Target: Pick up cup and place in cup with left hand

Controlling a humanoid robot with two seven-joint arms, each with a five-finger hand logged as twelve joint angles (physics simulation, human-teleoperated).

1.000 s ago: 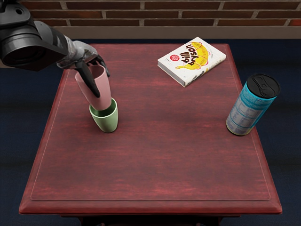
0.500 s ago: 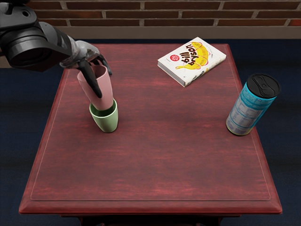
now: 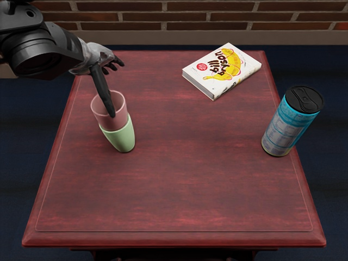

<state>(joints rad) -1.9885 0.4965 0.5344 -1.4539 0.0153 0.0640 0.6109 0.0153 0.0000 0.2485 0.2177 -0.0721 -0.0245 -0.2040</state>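
My left hand [image 3: 113, 89] is above the cups at the table's left, its fingers spread and lifted clear behind the pink cup. The thumb hangs in front of the pink cup's opening, and I cannot tell whether it touches the rim. The pink cup [image 3: 109, 120] sits inside the green cup [image 3: 122, 137], its upper part standing out above the green rim. Both lean a little to the left in the picture, the green cup's base on the table.
A white book [image 3: 220, 70] with a yellow picture lies at the back of the red table [image 3: 190, 179]. The blue can [image 3: 291, 122] with a black lid stands near the right edge. A brick wall rises behind.
The pink cup has dropped down into the green cup, which now tilts slightly left. My left hand has opened and its fingers have come away from the pink cup.
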